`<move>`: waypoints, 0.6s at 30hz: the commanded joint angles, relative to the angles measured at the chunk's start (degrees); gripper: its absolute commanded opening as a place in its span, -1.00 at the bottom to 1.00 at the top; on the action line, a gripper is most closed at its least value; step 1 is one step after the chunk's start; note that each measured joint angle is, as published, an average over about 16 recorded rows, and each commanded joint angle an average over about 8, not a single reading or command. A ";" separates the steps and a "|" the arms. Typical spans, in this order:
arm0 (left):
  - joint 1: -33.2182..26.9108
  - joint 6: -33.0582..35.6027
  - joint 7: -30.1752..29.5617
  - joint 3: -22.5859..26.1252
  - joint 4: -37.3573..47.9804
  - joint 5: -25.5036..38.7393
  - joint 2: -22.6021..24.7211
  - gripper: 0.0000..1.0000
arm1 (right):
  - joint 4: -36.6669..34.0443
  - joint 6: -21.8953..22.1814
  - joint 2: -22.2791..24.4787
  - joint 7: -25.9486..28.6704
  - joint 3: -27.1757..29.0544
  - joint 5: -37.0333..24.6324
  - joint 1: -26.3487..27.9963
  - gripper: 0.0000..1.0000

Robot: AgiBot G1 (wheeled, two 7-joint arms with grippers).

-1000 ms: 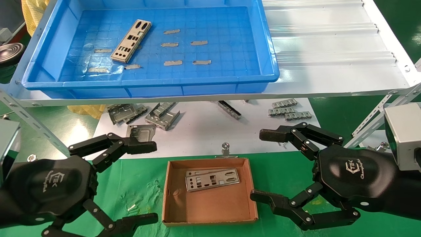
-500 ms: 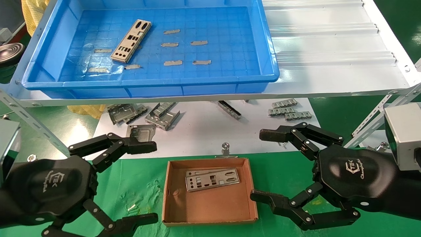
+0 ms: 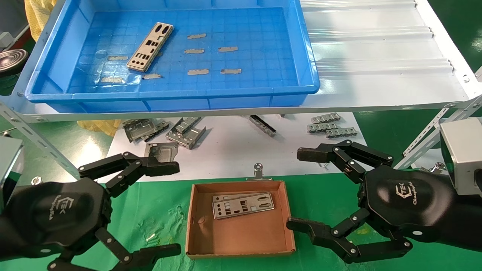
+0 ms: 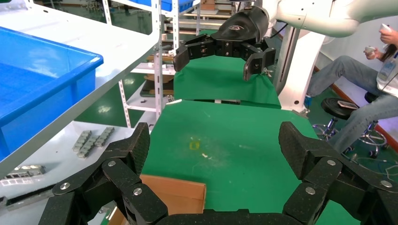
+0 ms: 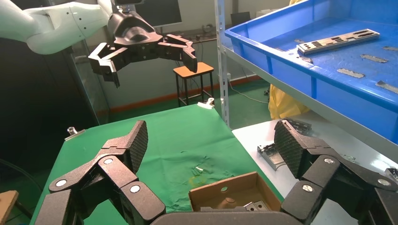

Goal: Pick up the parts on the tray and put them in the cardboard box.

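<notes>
One silver plate [image 3: 150, 47] lies slanted on the floor of the blue tray [image 3: 173, 93] at the back left; it also shows in the right wrist view [image 5: 338, 41]. The brown cardboard box [image 3: 196, 233] sits on the green cloth at the front centre and holds two stacked plates [image 3: 243, 205]. My left gripper [image 3: 171, 207] is open and empty, hovering left of the box. My right gripper [image 3: 299, 190] is open and empty, hovering right of the box. The box also shows in the wrist views [image 4: 173, 192] [image 5: 225, 190].
Several grey tape strips [image 3: 197, 71] lie on the tray floor. The tray stands on a white ribbed shelf [image 3: 376, 56]. Bent grey brackets [image 3: 180, 131] and small metal pieces [image 3: 331, 128] lie on a white sheet below the shelf. A seated person [image 4: 371, 98] is far off.
</notes>
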 commanded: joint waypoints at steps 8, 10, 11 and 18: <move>0.00 0.00 0.00 0.00 0.00 0.00 0.00 1.00 | 0.00 0.00 0.00 0.00 0.00 0.00 0.00 0.51; 0.00 0.00 0.00 0.00 0.00 0.00 0.00 1.00 | 0.00 0.00 0.00 0.00 0.00 0.00 0.00 0.01; 0.00 0.00 0.00 0.00 0.00 0.00 0.00 1.00 | 0.00 0.00 0.00 0.00 0.00 0.00 0.00 -0.24; 0.00 0.00 0.00 0.00 0.00 0.00 0.00 1.00 | 0.00 0.00 0.00 0.00 0.00 0.00 0.00 -1.00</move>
